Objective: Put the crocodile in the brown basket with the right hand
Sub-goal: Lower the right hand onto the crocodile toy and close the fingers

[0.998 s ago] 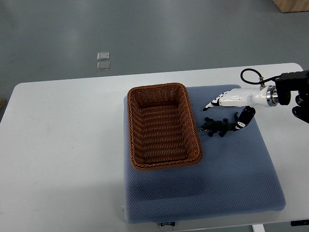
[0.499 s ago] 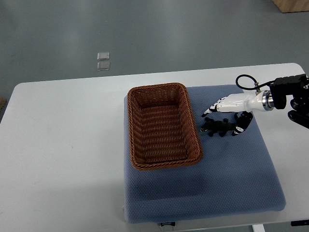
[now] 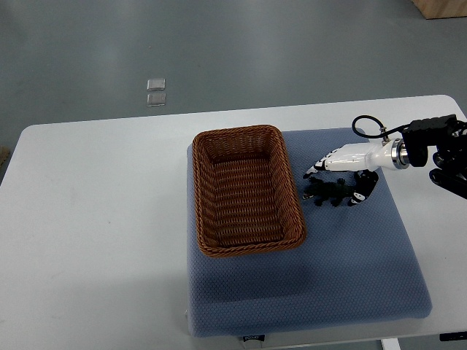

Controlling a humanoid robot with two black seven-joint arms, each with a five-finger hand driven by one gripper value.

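My right hand [image 3: 349, 163] straddles the crocodile [image 3: 326, 191], which lies on the mat [image 3: 343, 255] just right of the basket [image 3: 244, 133]; fingers apart and, as far as I can tell, not yet pinching; I should close squarely across its body before lifting.

One camera — steep downward look over the table [image 3: 95, 219].

A lab — white table [image 3: 95, 219] on bare grey floor [image 3: 219, 44].
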